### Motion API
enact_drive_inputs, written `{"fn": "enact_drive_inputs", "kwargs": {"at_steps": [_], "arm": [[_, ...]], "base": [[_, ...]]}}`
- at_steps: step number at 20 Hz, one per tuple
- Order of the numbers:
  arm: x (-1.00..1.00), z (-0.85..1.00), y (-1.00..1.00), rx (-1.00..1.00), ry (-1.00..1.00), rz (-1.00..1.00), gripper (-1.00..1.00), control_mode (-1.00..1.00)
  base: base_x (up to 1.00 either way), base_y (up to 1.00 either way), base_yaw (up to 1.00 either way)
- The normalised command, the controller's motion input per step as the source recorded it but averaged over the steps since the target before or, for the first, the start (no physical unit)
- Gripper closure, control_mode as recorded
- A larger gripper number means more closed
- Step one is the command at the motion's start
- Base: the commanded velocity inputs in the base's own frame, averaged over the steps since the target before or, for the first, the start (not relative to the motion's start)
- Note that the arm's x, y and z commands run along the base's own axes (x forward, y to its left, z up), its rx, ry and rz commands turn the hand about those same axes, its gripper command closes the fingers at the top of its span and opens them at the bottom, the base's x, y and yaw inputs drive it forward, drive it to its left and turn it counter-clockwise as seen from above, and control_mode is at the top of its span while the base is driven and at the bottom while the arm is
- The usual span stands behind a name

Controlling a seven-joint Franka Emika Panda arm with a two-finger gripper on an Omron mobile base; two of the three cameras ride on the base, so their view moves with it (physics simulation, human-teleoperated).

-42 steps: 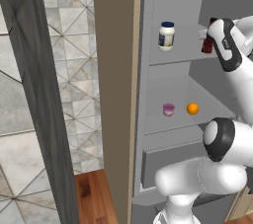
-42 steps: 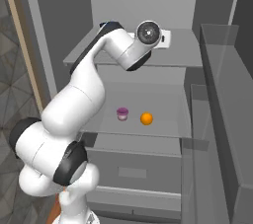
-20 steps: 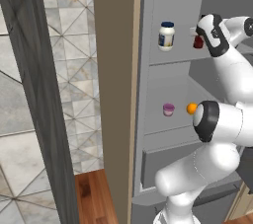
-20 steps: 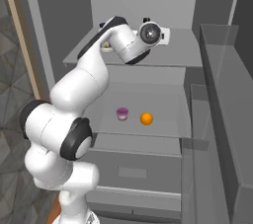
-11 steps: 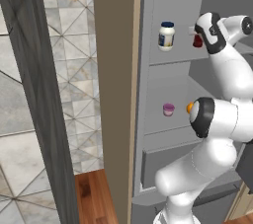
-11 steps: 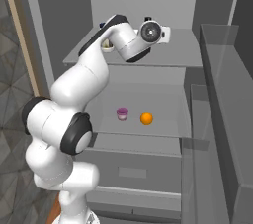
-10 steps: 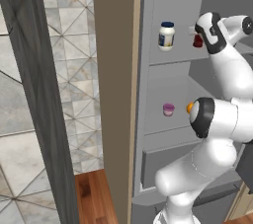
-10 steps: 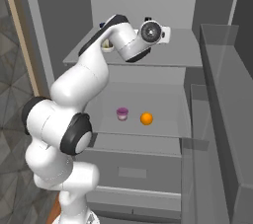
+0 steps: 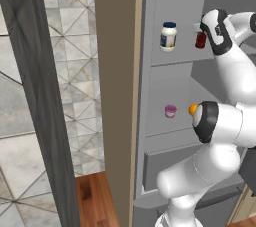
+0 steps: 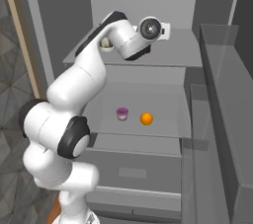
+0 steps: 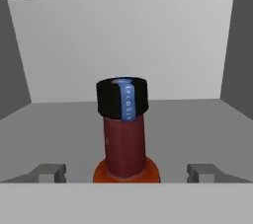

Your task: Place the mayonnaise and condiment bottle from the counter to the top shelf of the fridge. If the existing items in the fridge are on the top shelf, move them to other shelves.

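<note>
A slim red-brown condiment bottle (image 11: 126,134) with a black cap stands upright on the light-grey top shelf (image 9: 180,57) of the grey fridge (image 10: 64,16). The gripper (image 11: 126,172) is spread wide, its fingertips (image 11: 49,172) clear of the bottle on either side; a second ago it was clamped on it. The left base view adds the white blue-lidded mayonnaise jar (image 9: 168,36) standing nearby.

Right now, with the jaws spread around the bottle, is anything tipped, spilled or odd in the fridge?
Nothing stands out. The condiment bottle stands upright on the top shelf, near the mayonnaise, also upright. The gripper has its jaws apart either side of the bottle. The pink cup and orange sit on the shelf below.
</note>
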Motion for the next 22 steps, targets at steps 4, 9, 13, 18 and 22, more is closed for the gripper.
{"fn": "enact_drive_inputs", "kwargs": {"at_steps": [4, 9, 13, 18, 22], "arm": [[-0.77, 0.4, 0.0, 0.0, -0.04, -0.01, -1.0, -1.0], [-1.0, 0.37, 0.0, 0.0, -0.09, -0.03, -1.0, -1.0], [-1.0, 0.22, 0.0, 0.0, -0.12, 0.0, -1.0, -1.0], [-1.0, 0.06, 0.0, 0.0, -0.15, 0.0, -1.0, -1.0], [-1.0, -0.24, 0.0, 0.0, -0.16, 0.0, -1.0, -1.0]], "base": [[0.0, 0.0, 0.0], [0.0, 0.0, 0.0], [0.0, 0.0, 0.0], [0.0, 0.0, 0.0], [0.0, 0.0, 0.0]]}}
